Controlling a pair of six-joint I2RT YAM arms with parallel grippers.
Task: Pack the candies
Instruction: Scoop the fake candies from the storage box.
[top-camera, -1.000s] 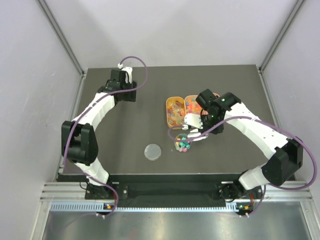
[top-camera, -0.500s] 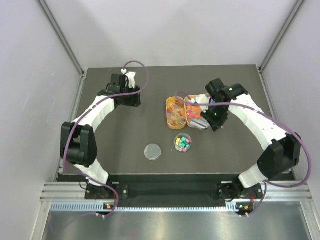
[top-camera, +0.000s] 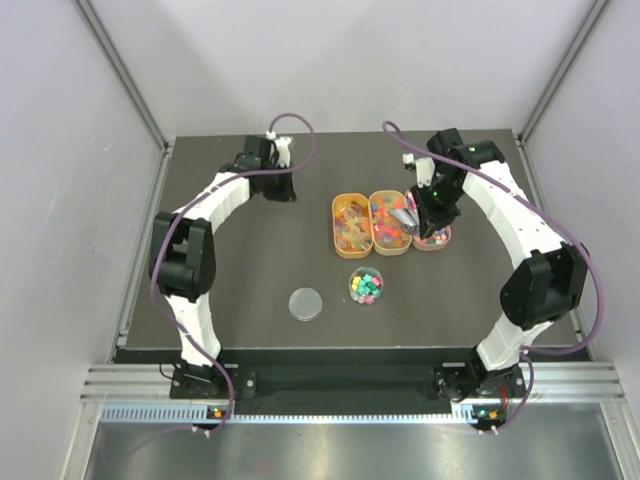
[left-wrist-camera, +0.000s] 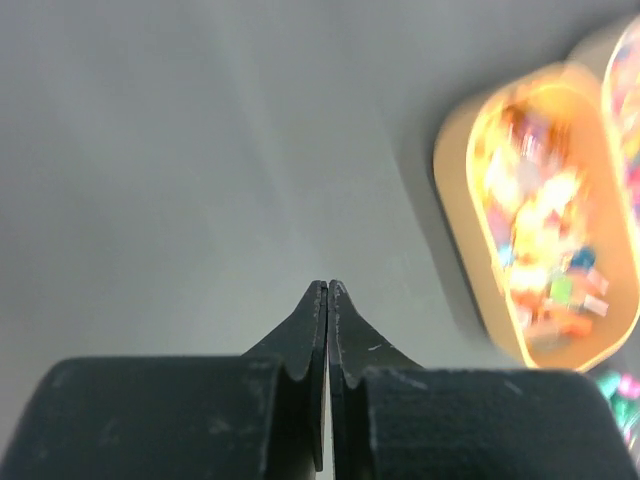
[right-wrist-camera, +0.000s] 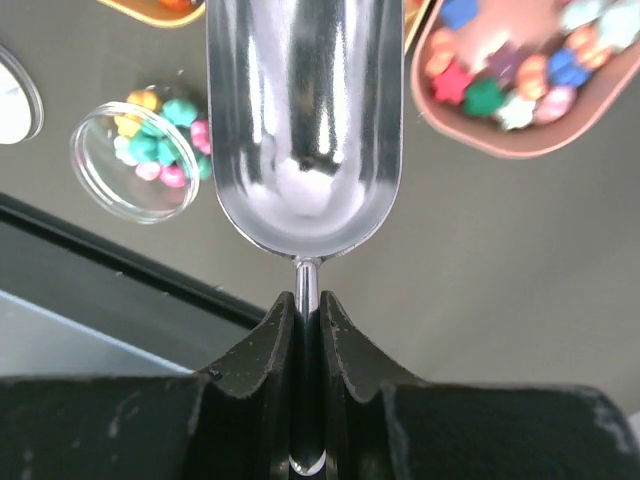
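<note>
Steel scoop (right-wrist-camera: 303, 130) pinched between right fingers (right-wrist-camera: 255, 355)

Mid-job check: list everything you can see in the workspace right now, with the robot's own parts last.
table: one, dark grey, under everything.
oval trays: three, two orange and the rightmost pink, side by side right of the table's middle; the pink one is partly hidden under the right arm.
candies: many, mixed bright colours, in the trays and in the dish.
dish: one, clear, round, in front of the trays, holding candies.
lid: one, clear, round, flat on the table left of the dish.
scoop: one, shiny metal, over the trays; bowl looks empty.
left hand: black, shut, empty, over bare table left of the trays.
right hand: black, shut on the scoop's handle.
</note>
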